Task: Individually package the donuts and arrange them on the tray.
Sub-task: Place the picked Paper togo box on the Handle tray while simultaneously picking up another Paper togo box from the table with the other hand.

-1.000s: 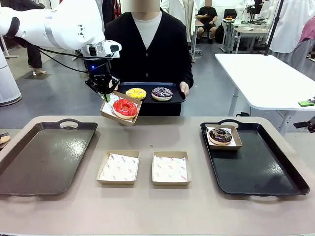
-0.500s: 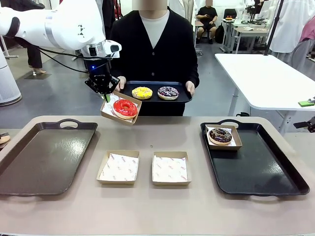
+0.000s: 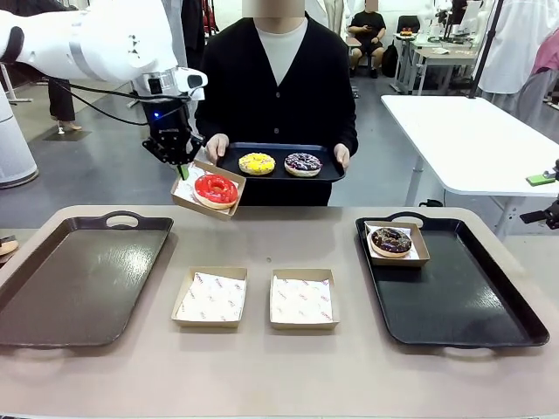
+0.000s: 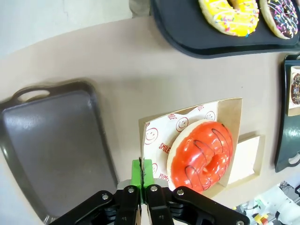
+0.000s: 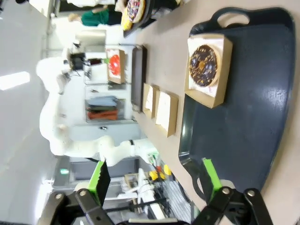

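Observation:
My left gripper [image 3: 181, 168] is shut on the edge of a cardboard box [image 3: 188, 200] that holds the glossy red donut [image 3: 216, 188], tilted in the air above the table. The left wrist view shows the green pads [image 4: 142, 171] pinching the box's paper-lined rim beside the red donut [image 4: 201, 154]. A person holds a small dark tray [image 3: 279, 175] with the yellow donut [image 3: 257, 163] and the drizzled purple-brown donut [image 3: 302, 164]. The chocolate sprinkled donut [image 3: 391, 241] sits boxed on the right tray [image 3: 463, 305]. My right gripper [image 5: 154, 180] is open, off to the side of that tray [image 5: 253, 108].
Two paper-lined boxes [image 3: 210, 297] [image 3: 302, 298] with nothing in them lie side by side at the table's middle front. A large dark tray [image 3: 79, 279] lies bare at the left. The person stands close behind the far edge.
My left gripper has carried the boxed red donut slightly left and up. The person has shifted the small tray a little to the right.

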### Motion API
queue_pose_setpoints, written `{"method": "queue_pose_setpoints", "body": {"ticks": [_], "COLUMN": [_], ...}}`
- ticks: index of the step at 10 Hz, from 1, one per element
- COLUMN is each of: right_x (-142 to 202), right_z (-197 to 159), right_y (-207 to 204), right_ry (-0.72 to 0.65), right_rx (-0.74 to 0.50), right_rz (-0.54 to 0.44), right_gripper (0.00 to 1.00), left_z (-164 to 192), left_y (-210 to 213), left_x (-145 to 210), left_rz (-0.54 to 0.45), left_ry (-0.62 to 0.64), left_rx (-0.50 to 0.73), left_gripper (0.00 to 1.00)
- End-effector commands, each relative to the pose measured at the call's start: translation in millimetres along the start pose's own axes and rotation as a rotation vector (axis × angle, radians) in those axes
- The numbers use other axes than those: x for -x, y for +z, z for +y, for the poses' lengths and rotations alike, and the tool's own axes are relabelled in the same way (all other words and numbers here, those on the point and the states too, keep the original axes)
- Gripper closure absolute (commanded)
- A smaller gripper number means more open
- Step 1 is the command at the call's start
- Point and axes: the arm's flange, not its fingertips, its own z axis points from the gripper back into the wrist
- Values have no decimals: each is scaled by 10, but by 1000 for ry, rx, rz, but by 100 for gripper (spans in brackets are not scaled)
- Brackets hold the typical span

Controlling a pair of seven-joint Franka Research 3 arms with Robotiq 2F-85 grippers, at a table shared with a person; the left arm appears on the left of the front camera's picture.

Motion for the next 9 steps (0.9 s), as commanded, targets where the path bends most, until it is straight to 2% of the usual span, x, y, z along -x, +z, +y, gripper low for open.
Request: {"method": "queue_pose_setpoints", "body": {"ticks": [1, 4, 7, 9], "right_x": [190, 294, 302, 286], "right_z": [560, 983, 1115, 1163], "right_y": [-281, -936, -1797, -2350], "right_ry": [13, -7, 7, 21], "right_rx": [173, 436, 656, 739], "right_rz": [33, 61, 90, 95], "right_gripper": [0, 0, 0, 0], "left_z": [347, 823, 1155, 1410], "left_y": [163, 73, -141, -350], "left_x": [278, 409, 453, 462], "left_rz": [6, 25, 35, 67], "left_ry": [10, 34, 72, 121], "left_rx": [23, -10, -34, -41], "left_gripper": [99, 99, 99, 99]}}
